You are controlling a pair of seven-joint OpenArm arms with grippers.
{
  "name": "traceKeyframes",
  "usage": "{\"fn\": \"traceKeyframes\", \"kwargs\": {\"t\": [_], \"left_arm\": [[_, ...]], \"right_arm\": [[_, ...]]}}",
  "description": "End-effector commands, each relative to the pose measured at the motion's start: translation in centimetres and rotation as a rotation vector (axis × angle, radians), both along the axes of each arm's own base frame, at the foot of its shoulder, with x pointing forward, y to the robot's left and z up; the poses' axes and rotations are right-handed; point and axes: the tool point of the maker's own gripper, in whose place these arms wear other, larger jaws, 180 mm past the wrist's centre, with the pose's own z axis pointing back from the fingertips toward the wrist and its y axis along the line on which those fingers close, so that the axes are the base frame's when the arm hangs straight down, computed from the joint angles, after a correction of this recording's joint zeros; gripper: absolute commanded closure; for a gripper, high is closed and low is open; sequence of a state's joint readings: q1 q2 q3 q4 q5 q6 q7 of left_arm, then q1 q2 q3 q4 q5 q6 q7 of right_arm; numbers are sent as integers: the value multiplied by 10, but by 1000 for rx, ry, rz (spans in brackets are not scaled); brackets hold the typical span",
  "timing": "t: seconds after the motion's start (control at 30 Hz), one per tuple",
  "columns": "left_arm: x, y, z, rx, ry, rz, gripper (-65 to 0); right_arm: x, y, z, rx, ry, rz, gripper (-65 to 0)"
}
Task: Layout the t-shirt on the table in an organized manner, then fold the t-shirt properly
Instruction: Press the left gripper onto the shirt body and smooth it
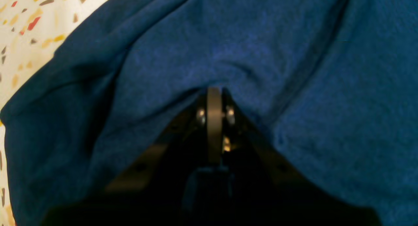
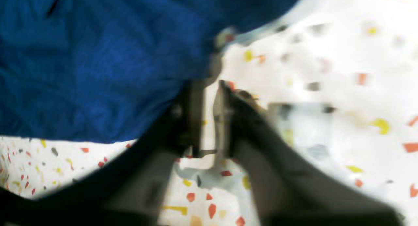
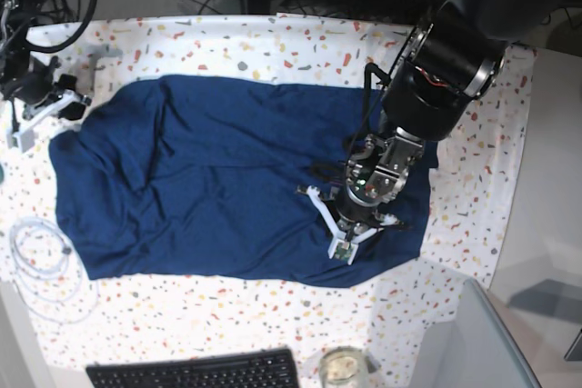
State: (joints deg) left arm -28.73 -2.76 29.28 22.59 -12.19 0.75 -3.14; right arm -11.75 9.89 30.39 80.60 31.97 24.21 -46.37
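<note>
The dark navy t-shirt [image 3: 209,179] lies spread across the speckled table [image 3: 273,43], with wrinkles and a folded-over left part. My left gripper [image 3: 350,224] is down on the shirt's right part. In the left wrist view this gripper [image 1: 214,90] is shut, and the t-shirt [image 1: 294,56] puckers around its tip. My right gripper [image 3: 56,102] is at the shirt's upper left corner. In the blurred right wrist view its jaws [image 2: 209,88] stand a little apart, with table [image 2: 326,72] showing between them and the t-shirt [image 2: 81,62] edge just beside the left finger.
A black keyboard [image 3: 195,374] and a glass jar [image 3: 341,368] sit at the near edge. A coiled white cable [image 3: 36,252] lies left of the shirt. A grey panel [image 3: 464,343] stands at the bottom right corner. Cables run behind the table.
</note>
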Motion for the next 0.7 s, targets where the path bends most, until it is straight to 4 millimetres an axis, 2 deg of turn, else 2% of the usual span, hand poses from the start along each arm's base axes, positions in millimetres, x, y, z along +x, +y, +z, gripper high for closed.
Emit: {"fn": "traceKeyframes", "kwargs": {"t": [0.0, 0.07, 0.13, 0.2, 0.3, 0.37, 0.43, 0.67], "left_arm": [[-26, 16, -26, 56, 126, 26, 0], [-32, 17, -31, 57, 137, 27, 0], [-37, 20, -34, 61, 146, 29, 0], [-46, 28, -40, 71, 158, 32, 0], [-51, 23, -38, 57, 142, 19, 0], [-53, 26, -35, 54, 126, 11, 0], [-56, 22, -33, 44, 116, 2, 0], [-59, 29, -36, 56, 123, 6, 0]], "right_arm": [[14, 1, 12, 2, -65, 24, -239], [19, 5, 15, -1, -108, 42, -372], [23, 5, 18, -3, -144, 38, -455], [21, 5, 12, 9, -138, 29, -480], [14, 2, -2, 29, -112, 2, -479], [13, 2, -6, 38, -119, -11, -441], [14, 8, -5, 49, -139, 32, -360], [15, 17, 0, 64, -171, 108, -56]]}}
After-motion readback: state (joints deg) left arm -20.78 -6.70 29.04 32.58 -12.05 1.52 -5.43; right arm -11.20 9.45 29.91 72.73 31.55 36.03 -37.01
